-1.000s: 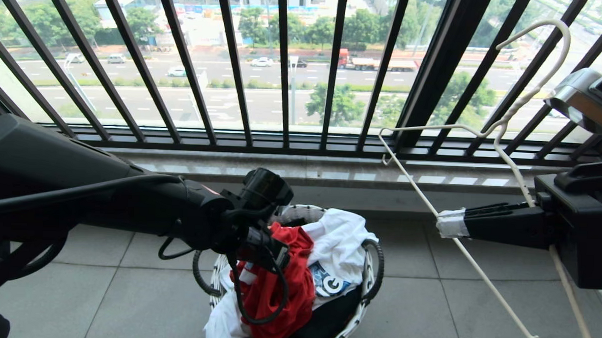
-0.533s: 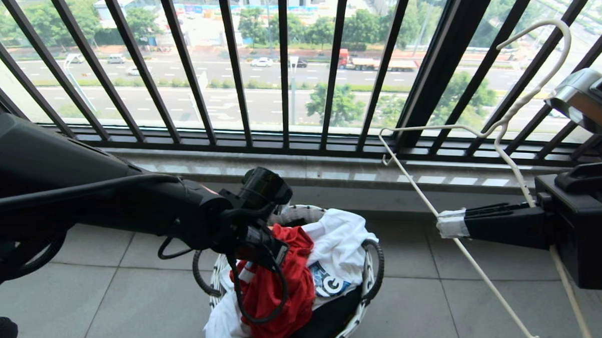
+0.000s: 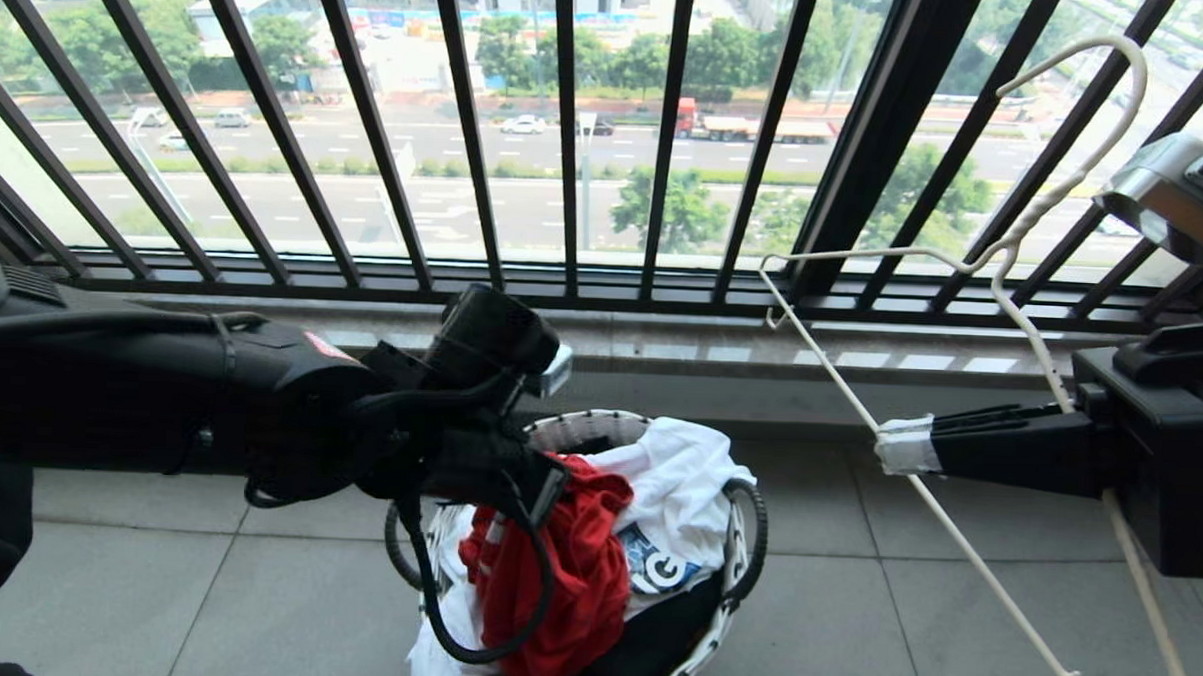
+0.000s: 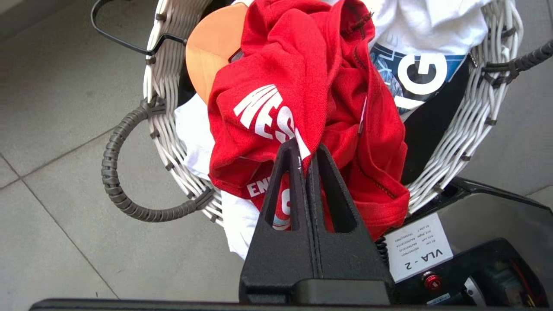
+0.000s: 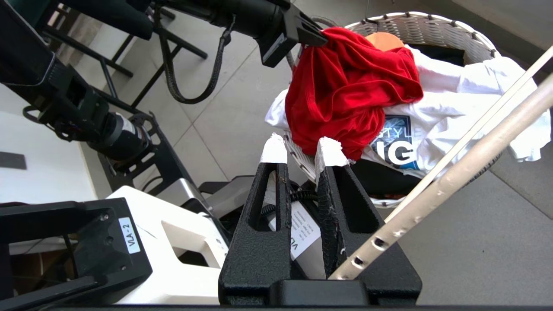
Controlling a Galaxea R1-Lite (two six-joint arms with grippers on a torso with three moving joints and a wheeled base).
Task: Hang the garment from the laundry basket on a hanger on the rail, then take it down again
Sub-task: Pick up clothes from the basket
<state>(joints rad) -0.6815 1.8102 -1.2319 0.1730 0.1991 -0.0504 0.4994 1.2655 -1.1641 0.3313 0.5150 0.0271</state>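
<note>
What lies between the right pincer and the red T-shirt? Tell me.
Head view: a white T-shirt in the laundry basket, then bare floor tiles, up to the right pincer.

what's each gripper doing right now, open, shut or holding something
Left gripper: shut on the bright red printed T-shirt, over the round white wicker basket.
Right gripper: shut on the thin white wire hanger.
</note>
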